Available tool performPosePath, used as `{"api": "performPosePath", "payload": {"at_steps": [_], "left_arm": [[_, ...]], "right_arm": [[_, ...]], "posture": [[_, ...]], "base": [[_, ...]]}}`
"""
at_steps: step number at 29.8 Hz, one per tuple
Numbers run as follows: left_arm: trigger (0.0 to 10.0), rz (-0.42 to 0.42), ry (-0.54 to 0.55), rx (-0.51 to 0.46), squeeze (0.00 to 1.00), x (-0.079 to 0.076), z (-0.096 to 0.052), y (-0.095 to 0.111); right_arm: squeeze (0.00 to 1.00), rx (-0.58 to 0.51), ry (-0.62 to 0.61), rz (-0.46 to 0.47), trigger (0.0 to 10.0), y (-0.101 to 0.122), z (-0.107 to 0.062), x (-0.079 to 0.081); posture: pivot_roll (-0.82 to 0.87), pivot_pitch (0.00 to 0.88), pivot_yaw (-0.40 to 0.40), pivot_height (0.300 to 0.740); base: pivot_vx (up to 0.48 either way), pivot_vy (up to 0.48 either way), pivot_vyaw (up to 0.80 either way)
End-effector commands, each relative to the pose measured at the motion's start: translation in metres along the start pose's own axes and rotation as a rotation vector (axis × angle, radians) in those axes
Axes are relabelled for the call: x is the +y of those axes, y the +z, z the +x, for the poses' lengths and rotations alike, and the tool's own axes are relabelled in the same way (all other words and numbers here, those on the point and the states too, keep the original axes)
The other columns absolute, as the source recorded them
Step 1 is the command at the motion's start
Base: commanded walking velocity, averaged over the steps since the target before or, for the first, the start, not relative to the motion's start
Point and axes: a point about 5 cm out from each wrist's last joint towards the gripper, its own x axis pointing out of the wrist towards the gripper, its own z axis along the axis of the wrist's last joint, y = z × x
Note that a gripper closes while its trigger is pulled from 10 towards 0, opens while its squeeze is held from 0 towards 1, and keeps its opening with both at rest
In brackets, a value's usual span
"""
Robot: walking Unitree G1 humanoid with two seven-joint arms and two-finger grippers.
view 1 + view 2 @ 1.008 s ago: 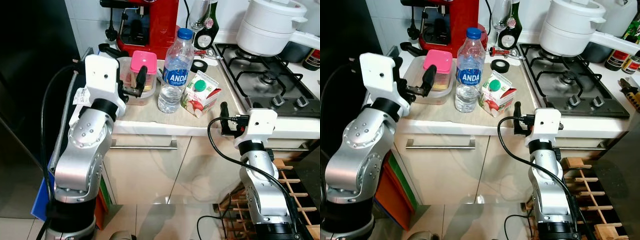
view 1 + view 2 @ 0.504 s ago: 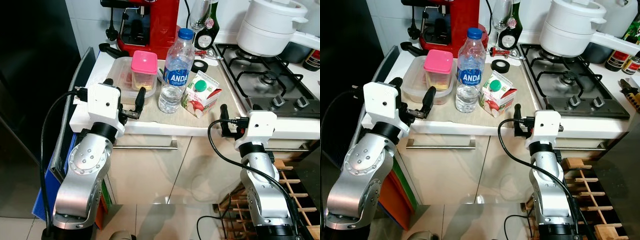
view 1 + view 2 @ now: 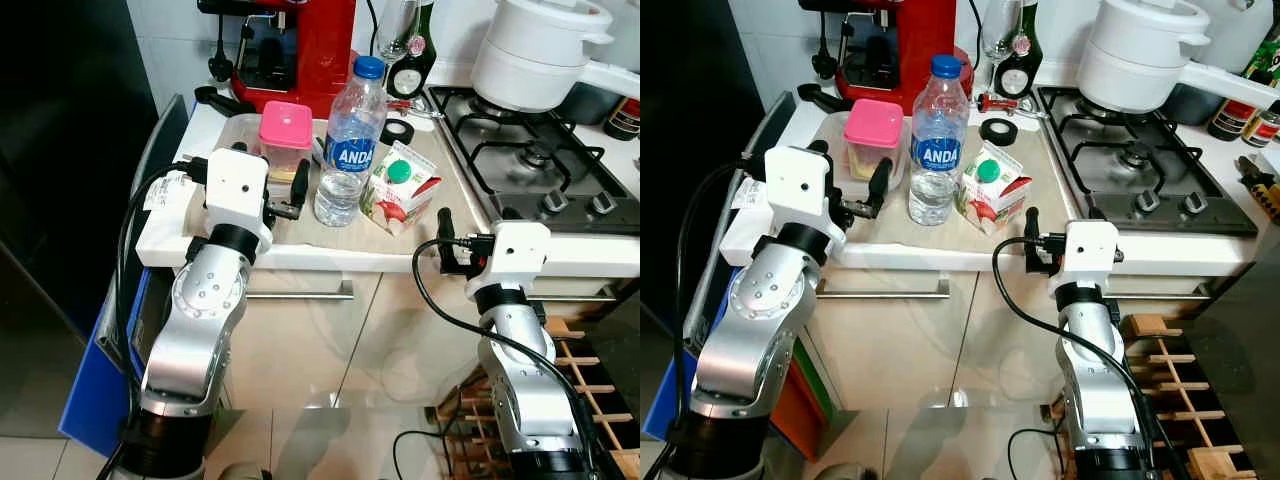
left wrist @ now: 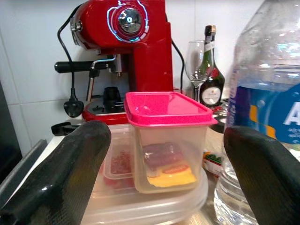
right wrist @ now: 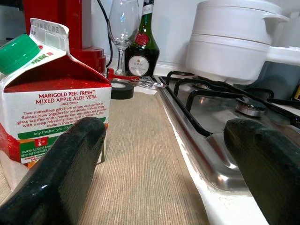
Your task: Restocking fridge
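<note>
A clear box with a pink lid (image 3: 287, 135) stands on a flat clear tub (image 3: 243, 140) at the counter's left. My left gripper (image 3: 275, 195) is open at the counter's front edge, level with this box, which sits a short way beyond its fingertips (image 4: 56, 178). A water bottle (image 3: 350, 140) with a blue cap stands right of the box. A red and white juice carton (image 3: 400, 190) stands beside it. My right gripper (image 3: 445, 235) is open at the counter edge, and the carton (image 5: 51, 93) lies just beyond one of its fingers (image 5: 70, 164).
A red coffee machine (image 3: 300, 40), a wine glass and a dark bottle (image 3: 410, 60) stand at the back. A white pot (image 3: 540, 50) sits on the gas hob (image 3: 540, 170). The dark fridge front (image 3: 70, 150) is on the left. A wooden rack (image 3: 580, 360) is low right.
My left arm dropped slightly and shifted a little sideways, staying near the pink-lidded box. The right arm has stayed put.
</note>
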Motion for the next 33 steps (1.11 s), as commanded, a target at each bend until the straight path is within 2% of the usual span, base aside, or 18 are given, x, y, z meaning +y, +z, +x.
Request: {"api": "performPosePath", "payload": {"at_steps": [1,7,12,20,24,33], "left_arm": [[10.0,-0.005,0.003,-0.008,0.0,-0.002,0.003,0.002],[10.0,-0.036,-0.032,0.018,0.0,-0.012,0.003,-0.001],[10.0,-0.025,-0.041,0.054,0.0,-0.019,0.011,-0.011],[10.0,-0.007,-0.017,0.051,0.0,-0.015,0.02,-0.01],[10.0,0.012,0.017,0.05,0.0,-0.009,0.024,-0.01],[10.0,0.009,0.016,0.056,0.0,-0.009,0.037,-0.012]], "right_arm": [[0.0,-0.021,-0.012,-0.008,10.0,0.005,-0.002,-0.002],[0.0,-0.015,-0.013,-0.005,10.0,0.004,-0.003,0.0],[0.0,-0.017,-0.01,-0.006,10.0,0.004,-0.002,0.001],[0.0,-0.02,-0.019,-0.008,10.0,0.006,-0.003,-0.001],[0.0,-0.019,-0.022,-0.005,10.0,0.005,-0.004,0.0],[0.0,-0.019,-0.019,-0.005,10.0,0.006,-0.003,0.001]], "posture": [[0.09,0.0,-0.045,0.74],[0.08,0.0,-0.042,0.74],[0.07,0.0,-0.038,0.74],[0.06,0.001,-0.03,0.74],[0.06,0.005,-0.028,0.74],[0.06,0.013,-0.028,0.74]], "base": [[0.0,0.0,0.0],[0.0,0.0,0.0],[0.0,0.0,0.0],[0.0,0.0,0.0],[0.0,0.0,0.0],[0.0,0.0,0.0]]}}
